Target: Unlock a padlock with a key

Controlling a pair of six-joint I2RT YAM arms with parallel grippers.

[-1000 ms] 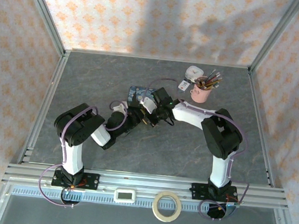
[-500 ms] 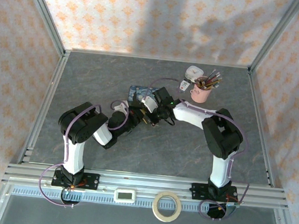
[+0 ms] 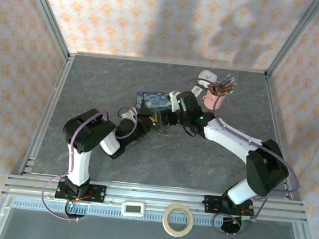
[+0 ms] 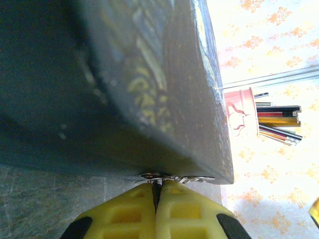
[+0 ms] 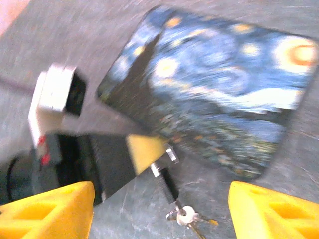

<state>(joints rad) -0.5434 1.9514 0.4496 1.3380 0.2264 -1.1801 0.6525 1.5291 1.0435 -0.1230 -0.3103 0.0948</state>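
There go the right fingers [image 5: 50,209], springing wide; left fingers [image 4: 189,214] clamp the padlock [image 5: 169,184]; right elbow [image 3: 265,166] swings toward four o'clock.

Colour notes, table and gear

Tin [image 5: 214,84] deep blue, swirled white and yellow, orange-yellow disc at its 2 o'clock corner. Padlock [image 5: 168,184] dark-bodied, silvery shackle; key [image 5: 192,219] silvery with a brassy tip. Left gripper [image 4: 156,191] and right gripper [image 5: 160,201] yellow-fingered. Table [image 3: 95,79] marbled grey. Cup [image 3: 213,100] pink, at 3 o'clock of tin; pencils [image 4: 279,122] red, yellow, black. Walls [image 3: 158,17] cream, orange floral repeat.
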